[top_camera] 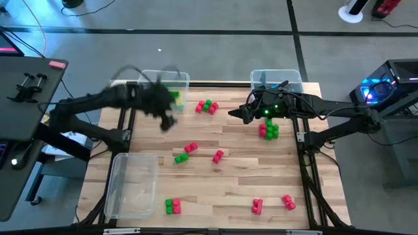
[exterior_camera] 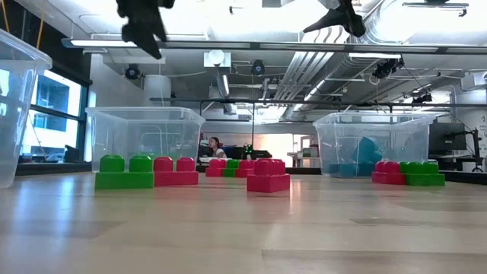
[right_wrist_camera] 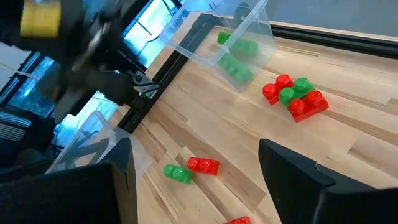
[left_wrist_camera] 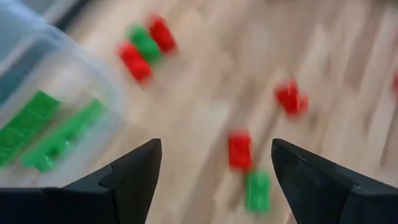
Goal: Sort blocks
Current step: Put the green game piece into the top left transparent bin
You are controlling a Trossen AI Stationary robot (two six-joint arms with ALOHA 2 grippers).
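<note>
We see bare wood around the red-and-green pair at mid-table; only one red block sits near it.

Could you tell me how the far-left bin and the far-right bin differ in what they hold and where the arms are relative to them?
The far-left bin holds green blocks; the far-right bin shows something light blue inside in the low view. The open left gripper is in front of the far-left bin; the right gripper reaches left from beside the far-right bin, above the table. Both bins are clear plastic at the table's far edge.
</note>
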